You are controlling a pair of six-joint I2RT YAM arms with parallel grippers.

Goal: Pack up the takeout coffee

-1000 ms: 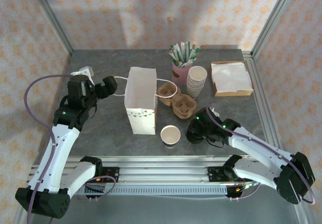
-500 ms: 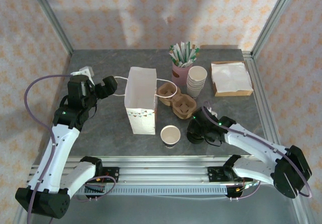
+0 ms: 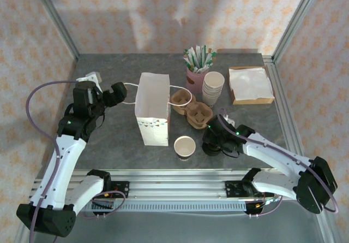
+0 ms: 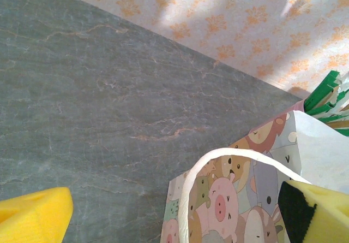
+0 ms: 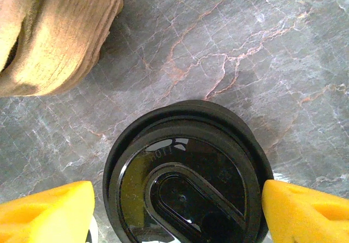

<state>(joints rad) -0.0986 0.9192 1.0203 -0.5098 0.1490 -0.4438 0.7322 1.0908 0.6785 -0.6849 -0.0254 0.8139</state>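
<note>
Stack of black lids: on counter (image 5: 262, 46), just beside cardboard carrier (image 5: 54, 30). Right gripper (image 5: 177, 194) brackets the lids, fingers (image 5: 49, 210) wide. Advice: close gently, keep upright. Left gripper (image 4: 174, 213): wide, near bag (image 3: 152, 109) handle. Bag contents hidden. Carrier wells and lone cup (image 3: 185, 146) empty.

Right wrist view: stack of black lids cut by the lower edge, its lower lids mostly hidden beneath the top one; cardboard carrier (image 5: 54, 30) cropped at left. Left wrist view: paper bag (image 4: 245, 199) cropped below.
</note>
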